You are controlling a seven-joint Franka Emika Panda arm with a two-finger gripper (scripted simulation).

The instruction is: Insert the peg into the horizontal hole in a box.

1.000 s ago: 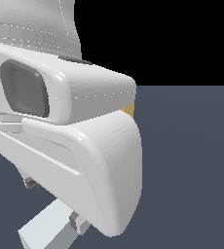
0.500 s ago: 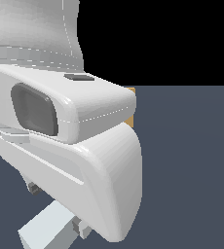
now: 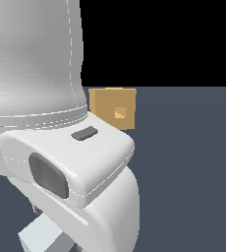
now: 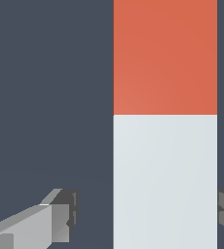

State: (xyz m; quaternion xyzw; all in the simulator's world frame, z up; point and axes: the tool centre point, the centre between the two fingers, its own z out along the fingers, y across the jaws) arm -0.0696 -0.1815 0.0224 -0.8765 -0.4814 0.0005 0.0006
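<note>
The arm (image 3: 61,147) fills most of the exterior view, its white housing close to the camera and covering the lower and the exterior view's left portions of the scene. Behind it, the box (image 3: 116,110) sits on the dark floor (image 3: 188,162), partly hidden by the arm along its lower edge and on the exterior view's left. The face of the box that shows carries the horizontal hole (image 3: 120,113), a small square opening with a lighter orange interior.

In the wrist view, the peg (image 4: 165,146) lies flat on the floor, running lengthwise through the frame. Its red-orange end occupies the far portion and its pale grey-white length occupies the near portion; the colour boundary is a straight line across the bar. A pale corner of the peg also shows low in the exterior view, beneath the arm.

The gripper (image 4: 148,214) is positioned over the pale section of the peg. Its jaws stand spread, one finger (image 4: 50,221) on each side of the bar. A visible strip of floor separates that finger from the peg's side; the other finger sits just beside the opposite side, and contact there cannot be determined. The peg is well apart from the box.
</note>
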